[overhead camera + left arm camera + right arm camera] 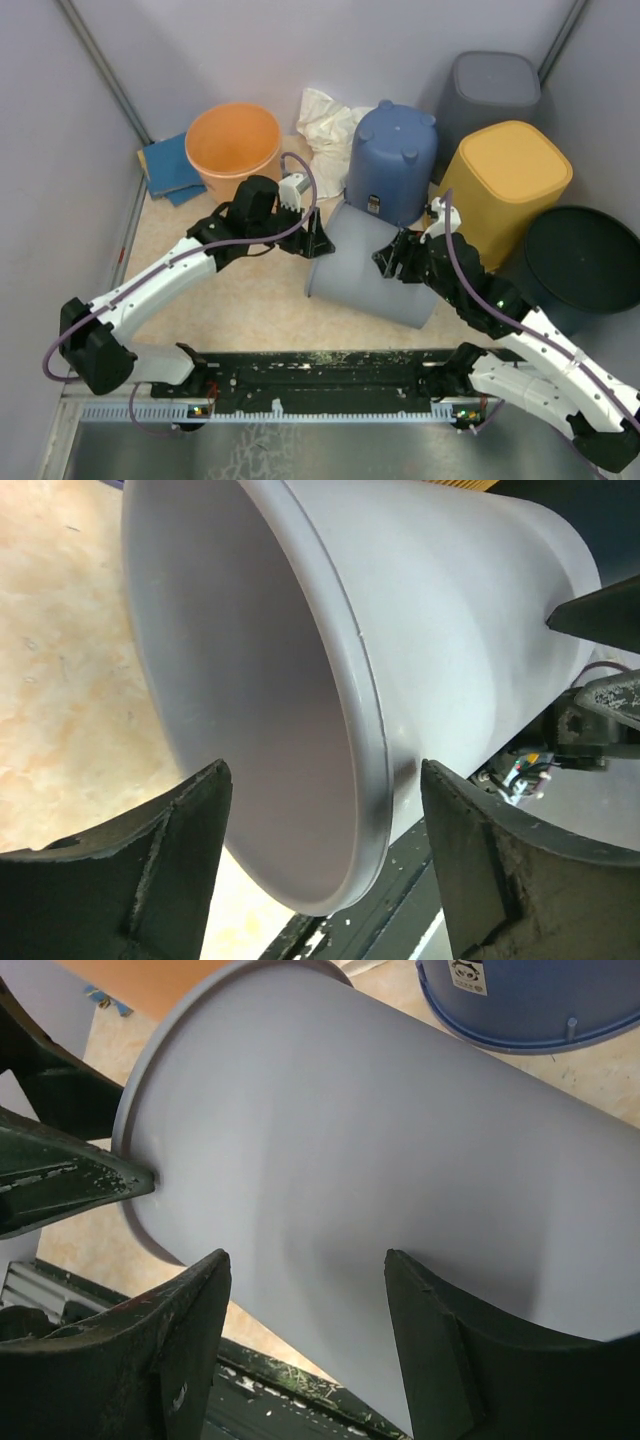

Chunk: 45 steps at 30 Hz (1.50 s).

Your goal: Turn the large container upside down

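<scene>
My left gripper (316, 240) stands wide. Its two fingers straddle the rim of the large pale-grey plastic container (365, 278) without pinching it, so I hold nothing there. The container lies on its side in the middle of the tan table (250, 300), with its mouth toward my left arm and its base toward my right.

To turn it well, I judge I should close firmly on the rim first. Then I should lift and swing the mouth downward while my other side steadies the wall, so the container cannot roll toward the near rail.

My right gripper (397, 260) is spread too, hanging over the container's wall and grasping nothing that I can see. I cannot tell whether those fingers actually touch the wall. The base is partly hidden under my right arm, but I can see that the wall sits close to the upturned blue plastic bin (392, 160) behind.
</scene>
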### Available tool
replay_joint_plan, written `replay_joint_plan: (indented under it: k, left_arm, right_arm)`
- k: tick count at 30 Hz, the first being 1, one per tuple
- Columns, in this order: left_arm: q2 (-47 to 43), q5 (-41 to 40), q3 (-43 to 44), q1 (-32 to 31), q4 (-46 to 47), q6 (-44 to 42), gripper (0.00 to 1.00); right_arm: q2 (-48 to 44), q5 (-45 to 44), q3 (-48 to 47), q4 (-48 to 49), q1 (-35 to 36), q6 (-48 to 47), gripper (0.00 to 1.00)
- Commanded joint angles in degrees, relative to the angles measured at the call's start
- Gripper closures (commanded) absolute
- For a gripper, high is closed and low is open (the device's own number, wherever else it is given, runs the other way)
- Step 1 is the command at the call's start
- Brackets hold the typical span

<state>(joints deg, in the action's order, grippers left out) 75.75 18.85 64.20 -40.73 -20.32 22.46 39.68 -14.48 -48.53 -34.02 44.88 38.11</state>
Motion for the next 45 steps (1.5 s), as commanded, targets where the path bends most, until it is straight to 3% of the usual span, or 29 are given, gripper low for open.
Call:
replay_joint_plan:
  k: [1, 4, 9, 12, 18, 22, 26, 27, 32, 34, 41, 45]
  left_arm:
    - [-1.09, -2.68, 5.01, -0.07, -8.85, -7.74, 0.18]
    - [-1.1, -4.47, 6.99, -1.74, -11.39, -7.58, 0.18]
    - [-0.32, -16.76, 8.57, -6.97, -13.05, -8.76, 0.17]
    - [0.86, -23.92, 9.04, -10.0, -12.4, -8.25, 0.22]
    - [0.88, -27.59, 7.17, -10.73, -7.02, -10.4, 0.36]
    - [2.5, -26.07, 7.86, -10.75, -7.22, -10.64, 0.57]
    - [4.48, -26.29, 8.47, -10.77, -8.62, -10.49, 0.97]
    - [4.69, -26.7, 8.56, -10.74, -8.9, -10.5, 1.0]
    - [4.01, -29.85, 7.33, -10.44, -9.38, -9.65, 1.0]
    - [3.36, -28.31, 6.08, -9.19, -9.11, -9.63, 1.0]
    - [0.84, -8.03, -0.77, 1.6, -5.52, -10.15, 1.0]
    - [0.73, -3.06, -1.95, 4.46, -5.8, -11.62, 1.0]
  right_arm:
    - [2.23, 0.18, -0.54, -0.39, 0.23, 0.33, 0.36]
    - [4.26, -1.56, -0.13, -2.07, 0.24, 1.21, 0.36]
    - [5.11, -2.61, 0.74, -2.87, 0.2, 2.33, 0.36]
    - [5.07, -3.61, 0.9, -3.86, 0.23, 2.45, 0.36]
    - [4.81, -3.43, 0.92, -5.0, 0.21, 2.89, 0.36]
    - [3.87, -3.38, -0.25, -6.56, 0.27, 3.49, 0.36]
    - [0.99, -6.24, -4.28, -11.56, 0.24, 5.5, 0.35]
    - [-0.71, -8.29, -5.43, -13.63, 0.21, 6.08, 0.34]
    - [-5.55, -25.77, -10.66, -31.64, 0.2, 9.73, 0.29]
    - [-7.51, -27.53, -11.21, -34.74, 0.23, 11.5, 0.29]
    - [-17.67, -19.26, -7.21, -28.59, 0.56, 16.84, 0.31]
    - [-15.99, -11.42, -3.52, -21.57, 0.82, 16.62, 0.3]
